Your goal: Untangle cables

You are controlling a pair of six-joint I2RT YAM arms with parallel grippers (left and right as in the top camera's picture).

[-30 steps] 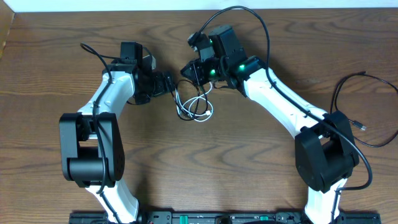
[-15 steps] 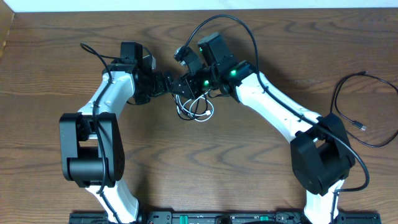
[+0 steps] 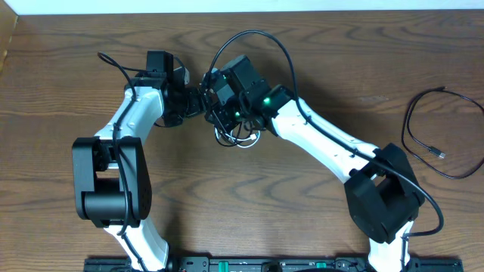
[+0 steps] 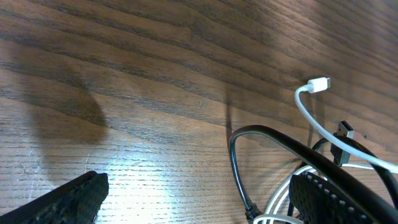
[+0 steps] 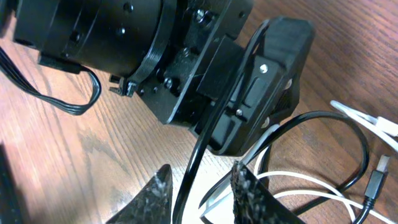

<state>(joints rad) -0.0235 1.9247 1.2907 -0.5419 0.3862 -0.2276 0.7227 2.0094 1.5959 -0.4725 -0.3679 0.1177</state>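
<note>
The black cable (image 5: 323, 117) and the white cable (image 4: 301, 107) lie looped together in one small tangle near the middle of the tabletop (image 3: 302, 219). The left gripper (image 4: 199, 183) sits at about 10 o'clock from the tangle, low over the wood, with its jaws spread wide and nothing between them. In the left wrist view a black loop and white strands lie against the finger at 5 o'clock, and the white plug (image 4: 318, 83) sticks out at 2 o'clock. The right gripper (image 5: 200, 179) hangs at 12 o'clock of the tangle, just beside the left one. Its jaws stand a little apart. A run of the black cable passes up through the gap between them, and I cannot tell whether either fingertip touches it.
</note>
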